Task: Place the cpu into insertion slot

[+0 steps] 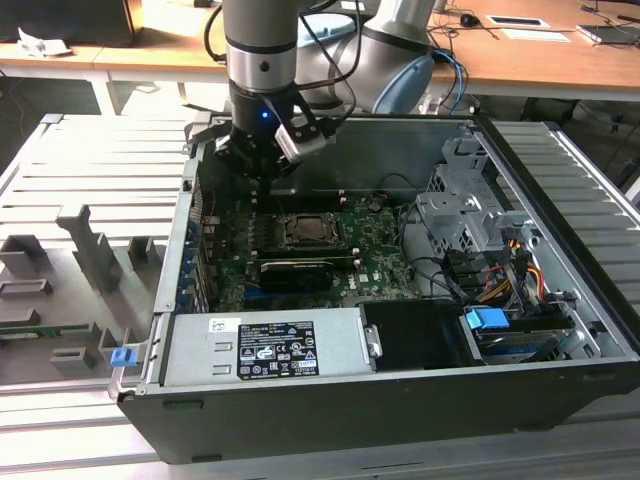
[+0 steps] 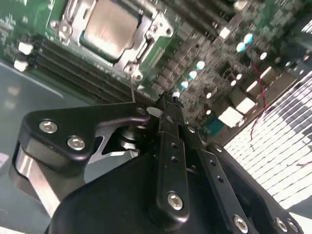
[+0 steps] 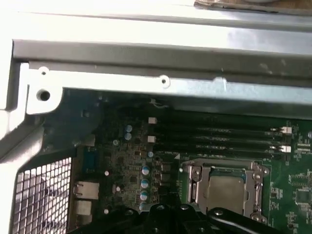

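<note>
Black bolted pincer point(image 2: 168, 105) hangs above the green board, fingers drawn together on nothing. Beyond it, the dull silver square cpu point(image 2: 109, 29) lies flat inside the insertion slot point(image 2: 146, 29), shiny metal frame around it; farther back, ribbed black memory slots point(image 3: 214, 134).

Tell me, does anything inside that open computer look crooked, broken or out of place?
Nothing stands out. The cpu lies flat and square inside the insertion slot, and the gripper hangs above the board, beside the slot.
</note>
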